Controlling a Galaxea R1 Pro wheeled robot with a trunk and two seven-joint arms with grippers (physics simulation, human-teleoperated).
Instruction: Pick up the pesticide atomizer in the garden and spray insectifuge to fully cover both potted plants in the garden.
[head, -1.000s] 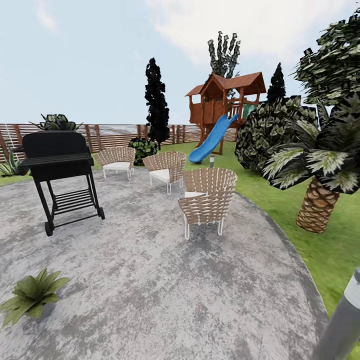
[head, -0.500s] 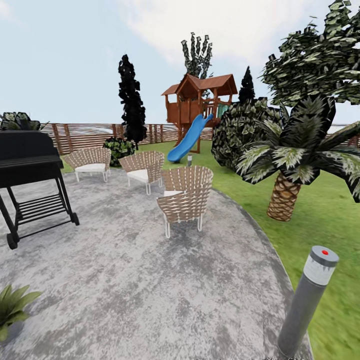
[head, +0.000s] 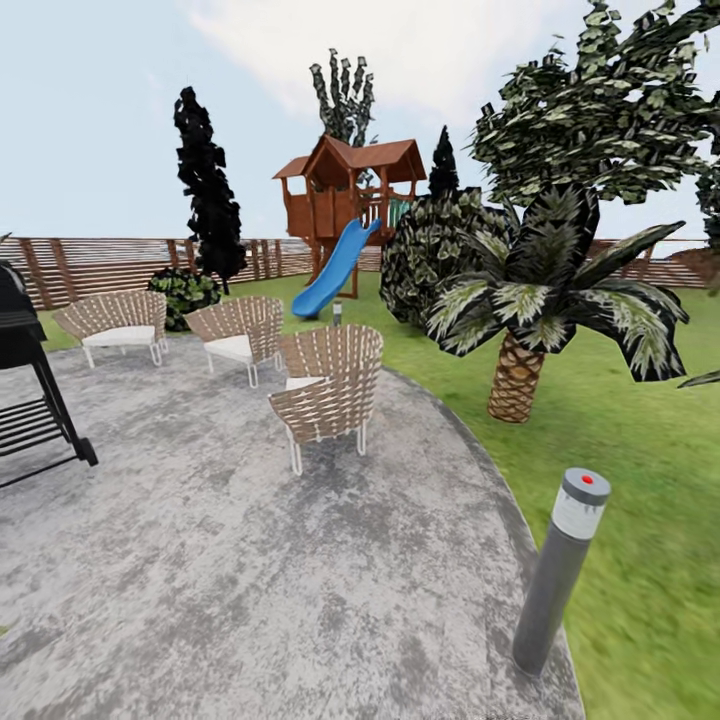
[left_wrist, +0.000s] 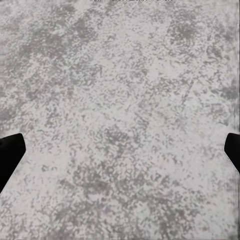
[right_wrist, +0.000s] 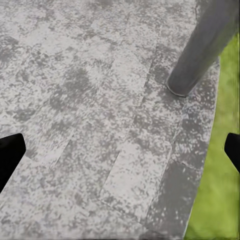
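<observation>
Panning rightward, the head camera has dropped the potted rosette from sight, and no spray bottle shows. Both grippers hang spread apart, empty, over mottled grey paving (head: 250, 560). Beyond stand a grey bollard lamp (head: 560, 570), wicker chairs (head: 325, 390) and a wooden playhouse (head: 345, 195); I judge this a search turn.

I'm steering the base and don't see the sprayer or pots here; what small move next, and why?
Probably keep turning the base to scan. Ahead lie wicker chairs, a palm and a bollard light at the paving edge. Both grippers, left and right, hang open over paving.
</observation>
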